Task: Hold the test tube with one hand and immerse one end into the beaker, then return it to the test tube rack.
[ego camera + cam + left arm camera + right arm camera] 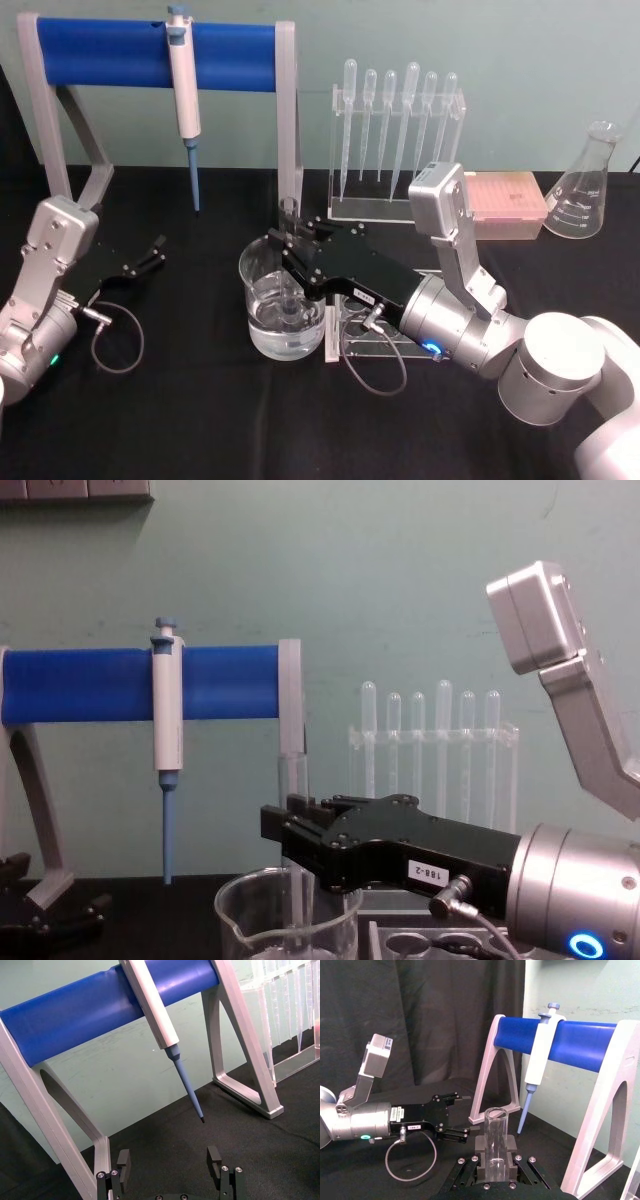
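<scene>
The test tube (289,212) stands upright with my right gripper (290,245) shut on its middle. Its lower end reaches down inside the beaker (255,290), a wide clear glass with liquid in the bottom. Seen from the chest, the tube (292,775) rises above the black right gripper (285,840) and the beaker (240,920) sits just below it. In the right wrist view the tube (496,1135) is clamped between the fingers of the right gripper (496,1152). My left gripper (150,252) rests open at the left, well away from the beaker, with bare cloth between its fingers (124,1164).
A blue-barred stand (150,50) at the back left carries a white-and-blue pipettor (184,85). A clear holder with several pipettes (395,130) stands behind the beaker. A rack (385,335) lies under my right arm. At the back right are a pink tip box (505,205) and a flask (585,185).
</scene>
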Controlling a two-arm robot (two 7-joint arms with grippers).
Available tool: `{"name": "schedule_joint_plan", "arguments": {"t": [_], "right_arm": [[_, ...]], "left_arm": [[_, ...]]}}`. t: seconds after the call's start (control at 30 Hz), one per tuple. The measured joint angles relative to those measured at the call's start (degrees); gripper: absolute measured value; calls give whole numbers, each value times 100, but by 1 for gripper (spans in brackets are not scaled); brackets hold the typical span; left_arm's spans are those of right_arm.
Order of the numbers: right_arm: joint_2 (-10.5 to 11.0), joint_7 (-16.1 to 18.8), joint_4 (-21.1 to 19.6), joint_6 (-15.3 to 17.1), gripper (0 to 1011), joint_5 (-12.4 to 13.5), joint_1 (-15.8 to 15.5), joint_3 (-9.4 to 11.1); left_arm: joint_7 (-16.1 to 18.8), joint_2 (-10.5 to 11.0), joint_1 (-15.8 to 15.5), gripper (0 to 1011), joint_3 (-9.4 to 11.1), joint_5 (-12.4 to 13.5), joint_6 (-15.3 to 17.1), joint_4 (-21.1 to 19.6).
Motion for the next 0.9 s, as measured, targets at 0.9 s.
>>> {"name": "schedule_joint_plan", "arguments": {"t": [0.9], "right_arm": [[0, 0, 0, 0, 224, 0, 0, 0]], "left_arm": [[0, 0, 0, 1000, 0, 0, 0, 0]]}}
